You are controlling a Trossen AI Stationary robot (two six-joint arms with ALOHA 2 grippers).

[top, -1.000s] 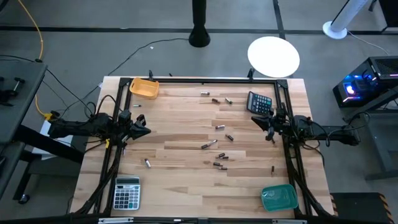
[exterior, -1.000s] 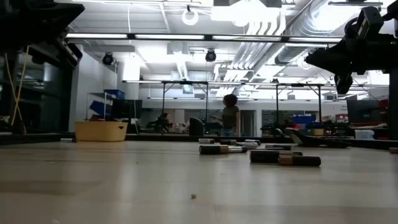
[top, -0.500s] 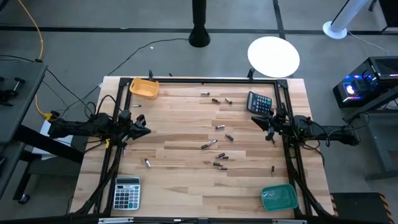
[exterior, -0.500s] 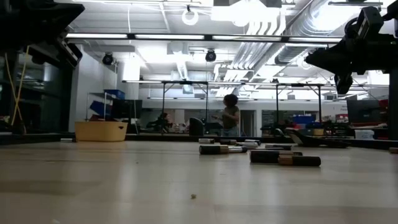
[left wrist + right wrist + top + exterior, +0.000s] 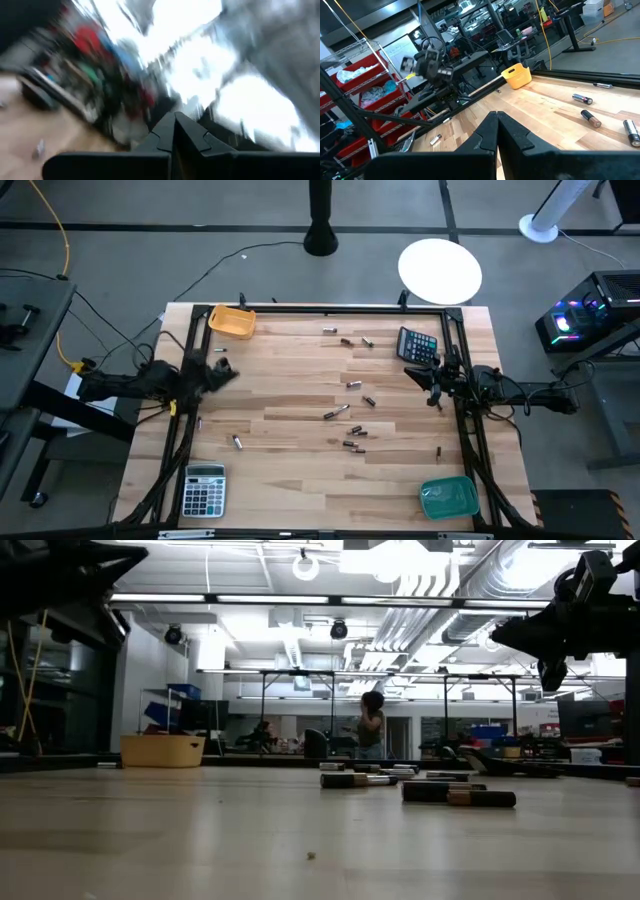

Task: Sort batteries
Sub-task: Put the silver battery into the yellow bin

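Several batteries (image 5: 336,412) lie scattered flat over the middle of the wooden table (image 5: 290,480), with more near the far edge (image 5: 345,340) and one nearer the left (image 5: 238,442). In the right wrist view several of the batteries (image 5: 591,118) show on the wood. My left gripper (image 5: 232,372) hovers shut over the table's left side, tipped upward, and its fingers (image 5: 187,135) meet with nothing between them. My right gripper (image 5: 410,372) hovers shut and level over the right side, and its fingers (image 5: 512,132) are together and empty.
A yellow tray (image 5: 232,320) stands at the far left corner and a teal tray (image 5: 449,497) at the near right. One calculator (image 5: 418,344) lies far right and another (image 5: 204,490) near left. A black frame (image 5: 330,308) runs round the table. A person (image 5: 371,725) stands far behind.
My left gripper has tipped upward and rolled at the wrist while staying in place, and its tip has swung a little toward the far edge. It stays shut. The batteries and my right arm have kept still.
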